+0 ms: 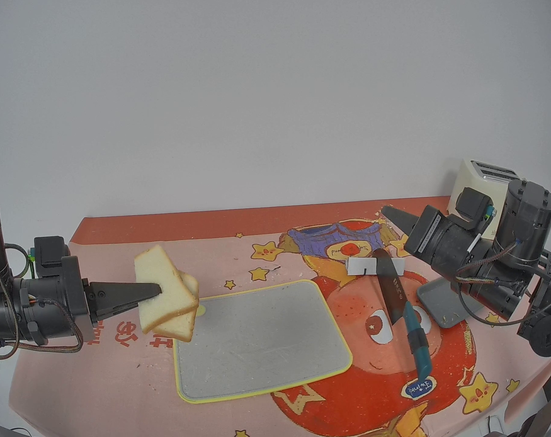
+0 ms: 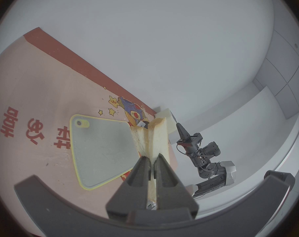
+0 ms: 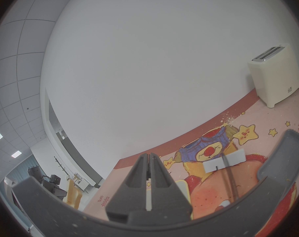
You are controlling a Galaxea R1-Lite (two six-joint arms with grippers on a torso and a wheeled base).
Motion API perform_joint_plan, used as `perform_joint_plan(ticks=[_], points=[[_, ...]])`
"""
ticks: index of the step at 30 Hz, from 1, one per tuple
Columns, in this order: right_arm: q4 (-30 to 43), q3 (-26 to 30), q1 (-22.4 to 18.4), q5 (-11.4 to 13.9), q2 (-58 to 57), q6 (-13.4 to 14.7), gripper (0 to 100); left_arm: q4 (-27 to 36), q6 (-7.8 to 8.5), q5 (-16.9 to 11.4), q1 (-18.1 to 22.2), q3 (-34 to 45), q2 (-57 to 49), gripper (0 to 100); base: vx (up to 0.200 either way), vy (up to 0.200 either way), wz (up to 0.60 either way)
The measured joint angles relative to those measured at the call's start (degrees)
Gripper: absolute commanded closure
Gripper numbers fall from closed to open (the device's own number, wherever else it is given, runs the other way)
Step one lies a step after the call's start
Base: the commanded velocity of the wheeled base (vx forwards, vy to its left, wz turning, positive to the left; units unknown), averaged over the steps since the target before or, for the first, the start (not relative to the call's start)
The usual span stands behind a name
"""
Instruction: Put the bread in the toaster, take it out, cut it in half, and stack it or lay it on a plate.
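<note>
My left gripper (image 1: 156, 289) is shut on two stacked halves of bread (image 1: 164, 298), held in the air just left of the grey cutting board (image 1: 260, 338). In the left wrist view the bread (image 2: 153, 139) stands edge-on between the fingers (image 2: 140, 171). The cream toaster (image 1: 485, 184) stands at the back right of the table, its slots empty (image 3: 275, 73). My right gripper (image 1: 389, 213) hangs shut and empty in the air in front of the toaster. A knife (image 1: 403, 314) with a teal handle lies right of the board, its blade resting in a white holder (image 1: 374, 266).
A grey plate (image 1: 446, 301) lies on the patterned tablecloth under my right arm, its rim (image 3: 284, 155) seen in the right wrist view. A red strip marks the table's far edge against a plain wall.
</note>
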Motion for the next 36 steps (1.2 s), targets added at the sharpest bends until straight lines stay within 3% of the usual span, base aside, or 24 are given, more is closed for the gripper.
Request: perform_joint_plan(ticks=[18,26,36], points=[[0.1,-0.1,-1.6,0.6,0.1,0.0,100,0.0,-0.17,-0.1,-5.4,-1.1,2.9,100,0.0,-0.2,0.0],[-0.1,-0.4,-4.1,2.5,0.4,0.1,100,-0.2,-0.15,0.4,-9.1,-5.3,10.1,100,0.0,-0.2,0.0],[-0.1,-0.4,-6.0,2.9,0.4,0.0,100,-0.3,-0.28,0.5,-12.3,-12.8,20.6,100,0.0,-0.2,0.0]])
